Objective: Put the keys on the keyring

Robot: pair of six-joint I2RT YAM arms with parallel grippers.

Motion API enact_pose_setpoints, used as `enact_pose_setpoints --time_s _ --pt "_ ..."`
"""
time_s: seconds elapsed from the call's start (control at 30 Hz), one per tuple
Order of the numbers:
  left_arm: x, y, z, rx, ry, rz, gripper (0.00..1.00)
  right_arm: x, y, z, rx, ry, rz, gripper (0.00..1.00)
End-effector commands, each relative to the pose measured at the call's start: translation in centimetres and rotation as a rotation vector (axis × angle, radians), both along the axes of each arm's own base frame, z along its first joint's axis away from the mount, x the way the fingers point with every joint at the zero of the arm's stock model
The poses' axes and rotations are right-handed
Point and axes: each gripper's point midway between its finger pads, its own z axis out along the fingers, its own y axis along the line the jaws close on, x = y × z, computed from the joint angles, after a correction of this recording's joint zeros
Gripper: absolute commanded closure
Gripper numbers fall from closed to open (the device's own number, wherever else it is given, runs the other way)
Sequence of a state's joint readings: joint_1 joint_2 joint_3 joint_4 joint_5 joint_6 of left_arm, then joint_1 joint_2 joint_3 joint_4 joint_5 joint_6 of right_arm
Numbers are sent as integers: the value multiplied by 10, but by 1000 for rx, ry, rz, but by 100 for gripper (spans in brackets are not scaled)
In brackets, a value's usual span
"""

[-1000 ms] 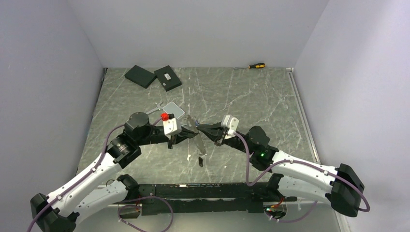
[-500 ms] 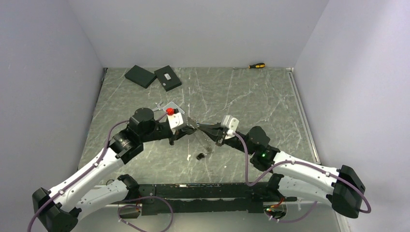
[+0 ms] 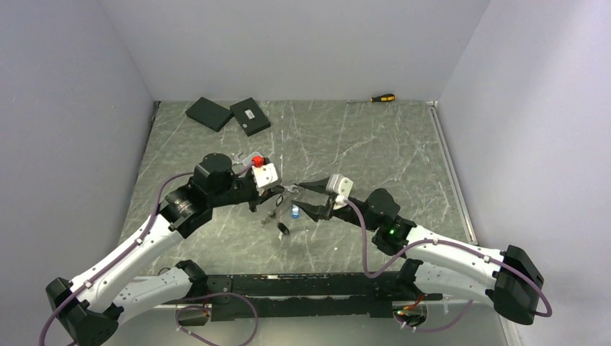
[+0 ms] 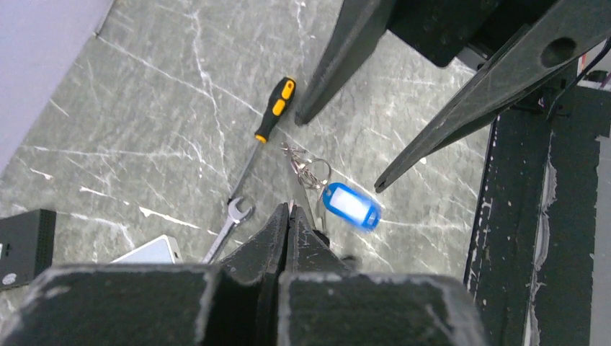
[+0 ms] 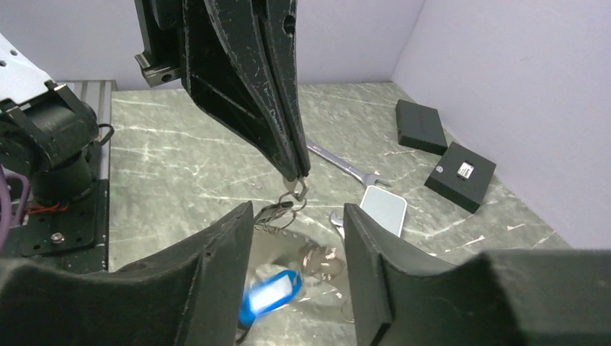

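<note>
The green marbled table (image 3: 375,155) bore two black boxes (image 3: 209,113) (far left), a screwdriver (image 3: 382,97) and a wrench (image 5: 346,164).

The left arm (image 3: 122,259) and right arm (image 3: 454,252) have white shells, black joints, purple cables (image 3: 366,249) and scuffed black fingers (image 5: 245,72).

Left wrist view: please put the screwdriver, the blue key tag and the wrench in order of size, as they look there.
1. screwdriver: clearly the largest.
2-3. blue key tag and wrench: not ranked; the wrench is partly hidden, its visible part about as long as the tag.
</note>
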State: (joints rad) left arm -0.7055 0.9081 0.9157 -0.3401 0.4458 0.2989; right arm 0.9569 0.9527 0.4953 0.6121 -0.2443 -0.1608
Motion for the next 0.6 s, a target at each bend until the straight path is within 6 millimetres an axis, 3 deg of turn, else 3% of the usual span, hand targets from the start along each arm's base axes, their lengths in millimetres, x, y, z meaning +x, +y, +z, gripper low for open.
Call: enact_pose_setpoints --time_s 0.0,0.57 --pt "3 2 20 -6 -55 1 100 1 0 24 52 -42 0 46" --pt "12 10 25 35 -110 41 100 5 -4 18 16 -48 -29 43"
